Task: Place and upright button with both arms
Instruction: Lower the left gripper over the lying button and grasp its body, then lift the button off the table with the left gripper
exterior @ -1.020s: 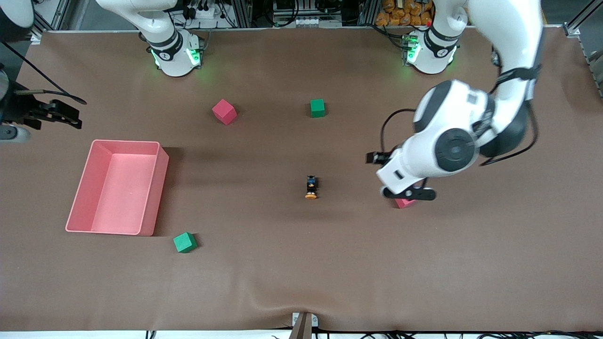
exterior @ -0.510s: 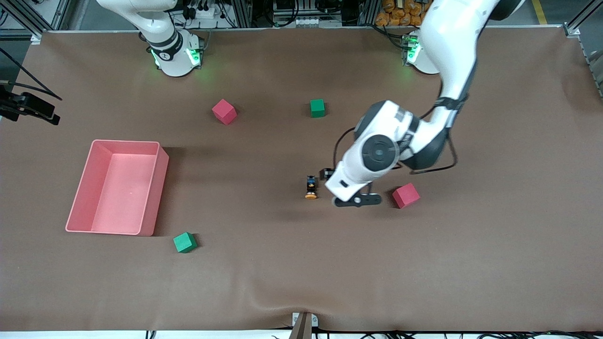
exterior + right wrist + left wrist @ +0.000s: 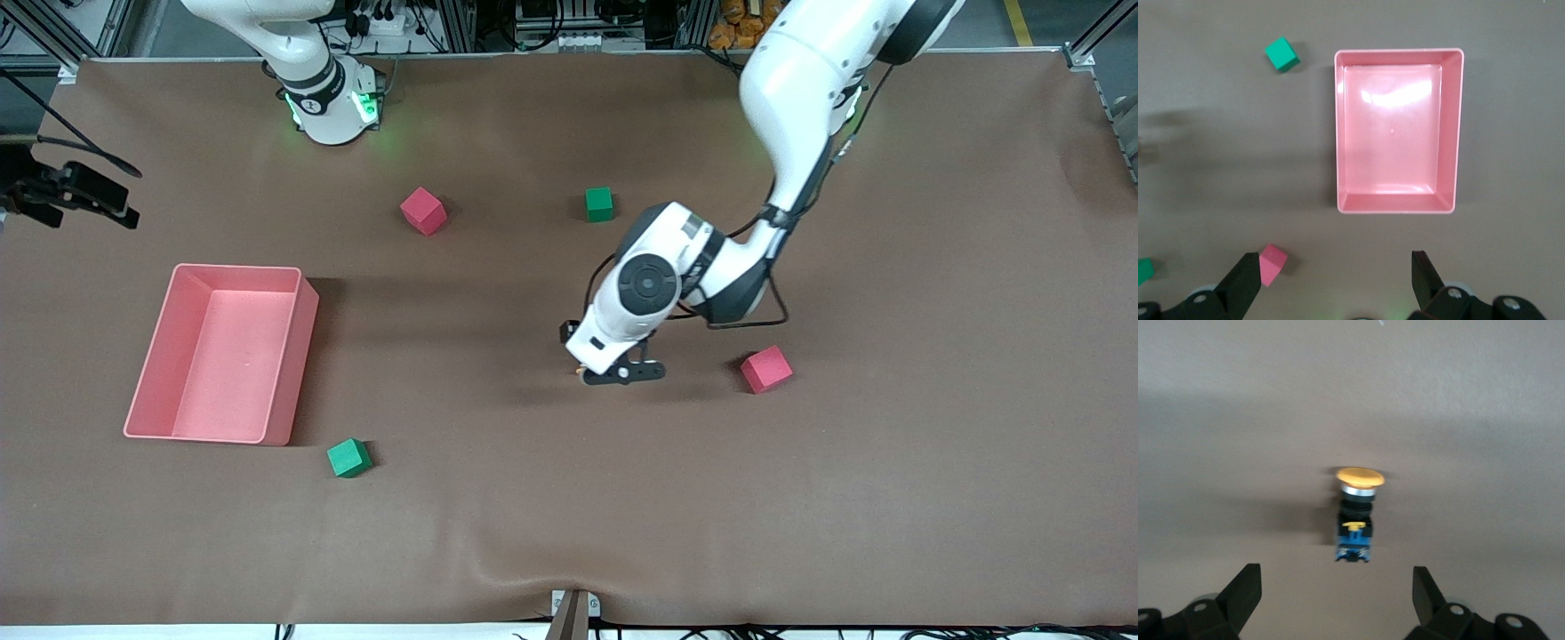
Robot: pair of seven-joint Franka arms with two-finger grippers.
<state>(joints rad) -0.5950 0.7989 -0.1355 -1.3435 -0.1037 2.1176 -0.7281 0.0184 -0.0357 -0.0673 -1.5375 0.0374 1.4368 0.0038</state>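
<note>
Since the earlier frame we note the left gripper (image 3: 1333, 590) has swung over the button (image 3: 1355, 515), fingers (image 3: 1243, 590) wide; the right gripper (image 3: 1331, 277), fingers wide, waits above the pink bin (image 3: 1397, 130).

Front view: button (image 3: 578, 367) almost wholly hidden under the left arm's wrist — only an orange sliver shows. Left gripper (image 3: 622, 373) mostly masked by its own wrist there. Right gripper (image 3: 76, 191) sits at the frame's edge, arm cut off. Left wrist view: button (image 3: 1356, 517) blurred, fine detail on the blue part unreadable. Right wrist view: green cube (image 3: 1143, 270) cut by the edge — finger bases partly out of frame.
</note>
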